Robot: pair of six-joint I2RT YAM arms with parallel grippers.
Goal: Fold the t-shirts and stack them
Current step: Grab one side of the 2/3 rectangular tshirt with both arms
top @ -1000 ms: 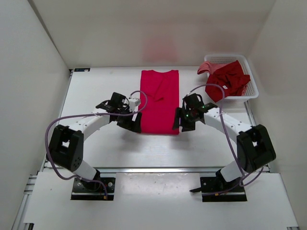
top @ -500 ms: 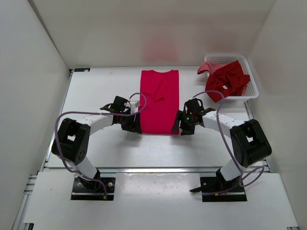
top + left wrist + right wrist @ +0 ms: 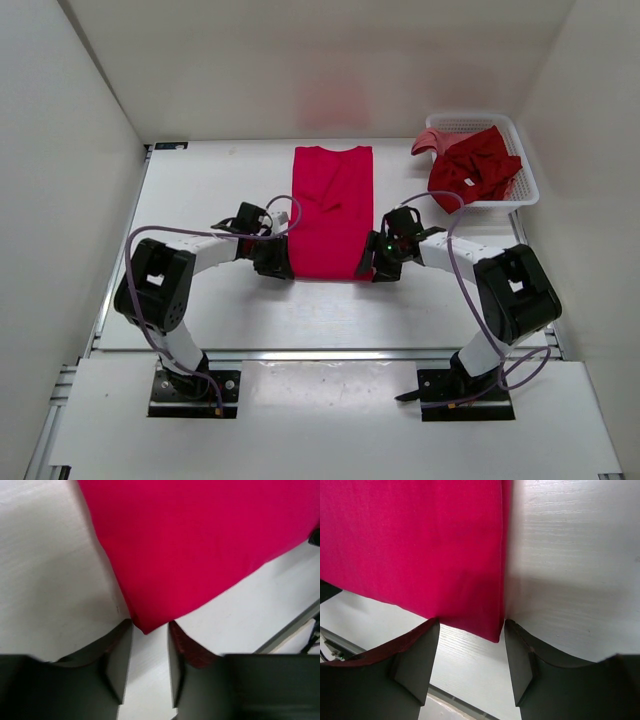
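A bright pinkish-red t-shirt (image 3: 332, 205) lies on the table, folded into a long strip with its collar at the far end. My left gripper (image 3: 282, 267) is low at its near left corner. In the left wrist view that corner (image 3: 146, 625) pokes just between the fingertips (image 3: 120, 655), which stand open with a gap. My right gripper (image 3: 373, 269) is at the near right corner (image 3: 492, 632), open and wider, its tips straddling the hem. A dark crimson t-shirt (image 3: 472, 165) and a faded salmon pink one (image 3: 428, 140) lie crumpled in the basket.
The white mesh basket (image 3: 527, 188) stands at the back right of the table, against the right wall. White walls close in the left, back and right sides. A metal rail runs along the table's near edge (image 3: 320, 352).
Both arms have dropped lower at the shirt's near corners. The left jaws have narrowed a good deal; the right jaws are about as wide as before.
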